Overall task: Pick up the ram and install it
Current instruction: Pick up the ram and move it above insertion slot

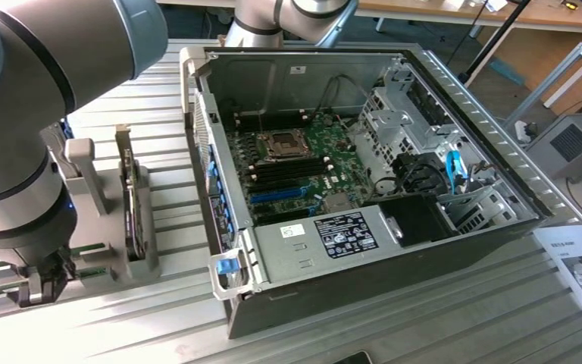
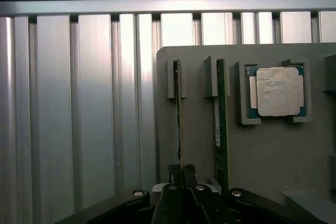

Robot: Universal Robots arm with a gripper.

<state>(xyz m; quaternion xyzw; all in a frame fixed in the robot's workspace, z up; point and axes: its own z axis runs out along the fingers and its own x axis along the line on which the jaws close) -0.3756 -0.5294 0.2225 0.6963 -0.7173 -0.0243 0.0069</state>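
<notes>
Now the fingers (image 2: pixel 174 171) are pinched shut on the ram (image 2: pixel 179 114), which stands on edge in a slot of the grey holder (image 2: pixel 199 150) on the ribbed surface (image 2: pixel 79 108), just beside a second stick (image 2: pixel 221 129), with the square processor chip (image 2: pixel 276 91) further along the holder.

A second stick (image 2: pixel 220 129) (just beside) hems the claw (image 2: pixel 181 169) — bare table (image 2: pixel 79 103) opposite.
</notes>
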